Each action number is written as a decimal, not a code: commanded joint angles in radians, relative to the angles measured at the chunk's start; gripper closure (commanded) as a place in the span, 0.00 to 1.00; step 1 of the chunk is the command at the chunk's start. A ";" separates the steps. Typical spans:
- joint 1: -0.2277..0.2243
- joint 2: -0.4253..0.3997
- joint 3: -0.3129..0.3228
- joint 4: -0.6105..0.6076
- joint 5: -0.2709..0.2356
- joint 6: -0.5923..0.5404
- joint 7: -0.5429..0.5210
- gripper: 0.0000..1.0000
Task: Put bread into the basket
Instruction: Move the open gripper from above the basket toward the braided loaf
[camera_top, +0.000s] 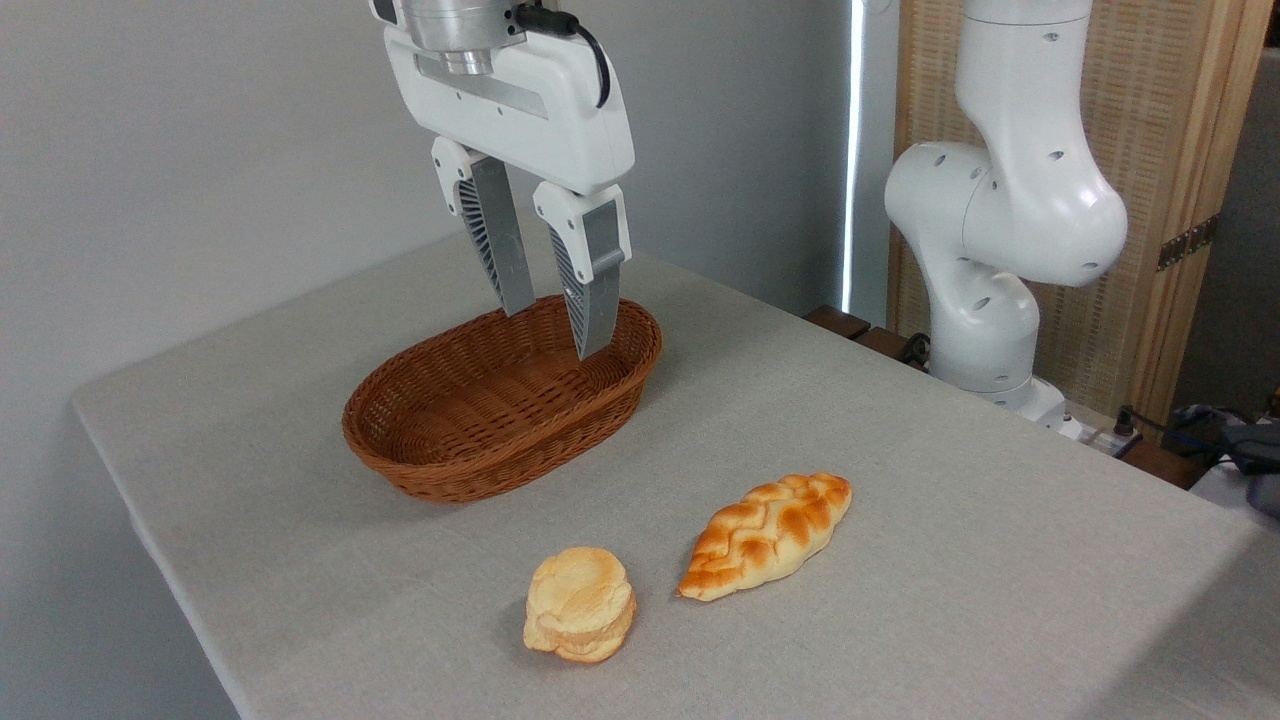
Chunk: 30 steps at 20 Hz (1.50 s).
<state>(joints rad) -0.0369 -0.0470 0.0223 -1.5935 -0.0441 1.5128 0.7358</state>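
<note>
Wicker basket sat beneath our gripper, fingers parted and empty, seemingly above the rim; we judged it should straddle the bread crosswise.

Glossy white arm, grey ribbed fingers, black cable

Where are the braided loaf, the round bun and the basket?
braided loaf (765, 535), fixed camera, middle of its crust.
round bun (580, 603), fixed camera, top layer.
basket (440, 468), fixed camera, front outer wall.
</note>
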 joint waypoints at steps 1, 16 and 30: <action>0.000 -0.016 0.004 -0.008 -0.014 -0.026 0.013 0.00; -0.003 -0.152 0.008 -0.210 -0.010 -0.013 0.022 0.00; -0.006 -0.382 0.068 -0.548 -0.005 0.203 0.033 0.00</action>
<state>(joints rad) -0.0352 -0.3767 0.0741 -2.0631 -0.0441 1.6316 0.7394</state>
